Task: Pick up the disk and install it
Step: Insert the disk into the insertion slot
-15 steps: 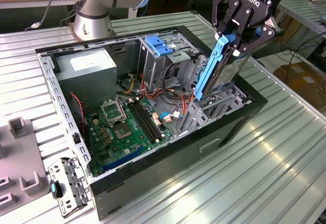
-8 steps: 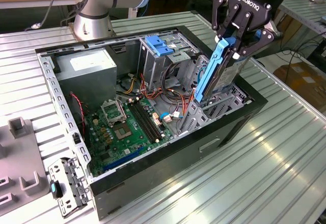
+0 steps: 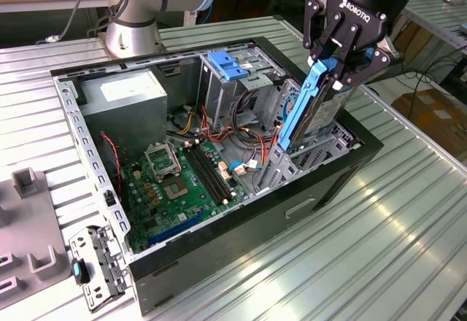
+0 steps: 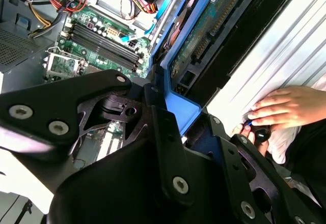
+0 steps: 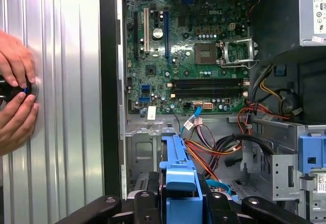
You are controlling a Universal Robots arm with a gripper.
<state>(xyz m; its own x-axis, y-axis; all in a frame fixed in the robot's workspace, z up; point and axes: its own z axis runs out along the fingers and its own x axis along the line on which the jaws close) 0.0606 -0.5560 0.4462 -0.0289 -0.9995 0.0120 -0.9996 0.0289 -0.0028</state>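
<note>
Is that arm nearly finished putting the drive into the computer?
Partly. Picking up looks done: the gripper is shut on the disk, holding it tilted over the open computer case. Its lower end is at the drive bay, but most of it stands out, so seating it is left.

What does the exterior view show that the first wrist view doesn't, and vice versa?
Exterior view adds: the gripper seen whole, jaws closed on the disk, which is tilted over the drive bay; the arm's base; grey blocks at the exterior view's left.
First wrist view adds: a person's hands around a dark knob on the table beside the case.
Shared: the motherboard, the power supply and the disk's blue frame.
</note>
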